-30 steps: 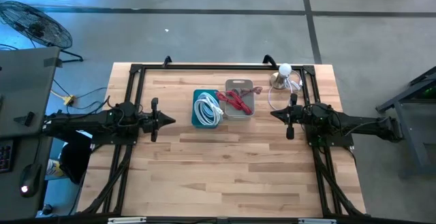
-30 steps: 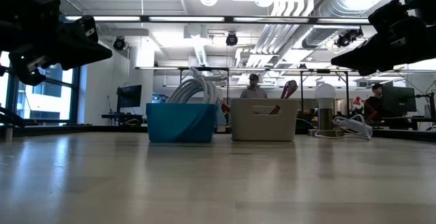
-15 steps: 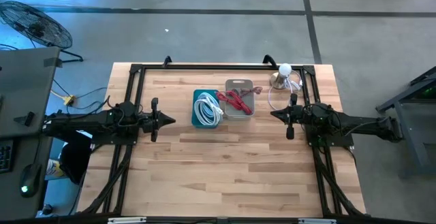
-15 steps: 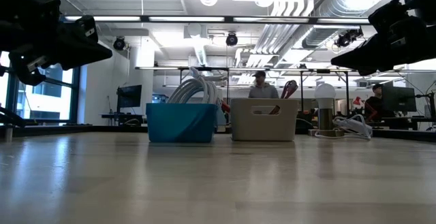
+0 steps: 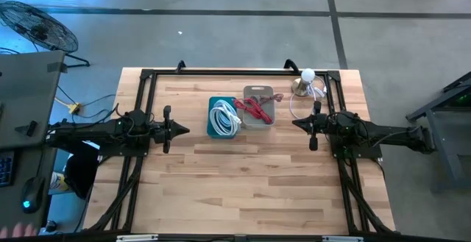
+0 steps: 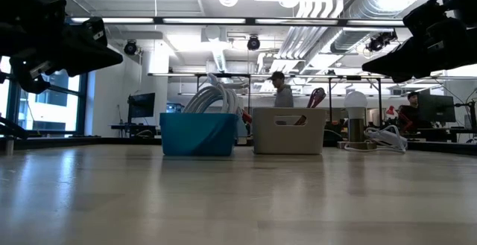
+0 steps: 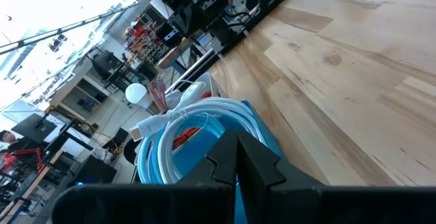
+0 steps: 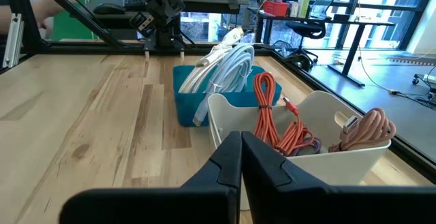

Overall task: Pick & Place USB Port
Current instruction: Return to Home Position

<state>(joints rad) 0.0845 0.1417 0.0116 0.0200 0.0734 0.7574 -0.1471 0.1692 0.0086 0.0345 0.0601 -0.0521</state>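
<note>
Fingers (image 8: 225, 166) closed on both grippers (image 5: 184, 130) (image 5: 296, 123); two bins (image 8: 185, 101) (image 8: 327, 166), three cables (image 8: 228, 67) (image 8: 267, 115) (image 8: 371, 130).

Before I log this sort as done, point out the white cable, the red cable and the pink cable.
white cable (image 8: 228, 71): right wrist view, on its coiled loops.
red cable (image 8: 267, 125): right wrist view, on its upright loop.
pink cable (image 8: 373, 129): right wrist view, centre of its coil.

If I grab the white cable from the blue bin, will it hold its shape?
Probably not: the white cable lies in loose coils, so loops would likely sag and unwind. It rises above the rim of the blue bin, so it may catch and tug the bin.
</note>
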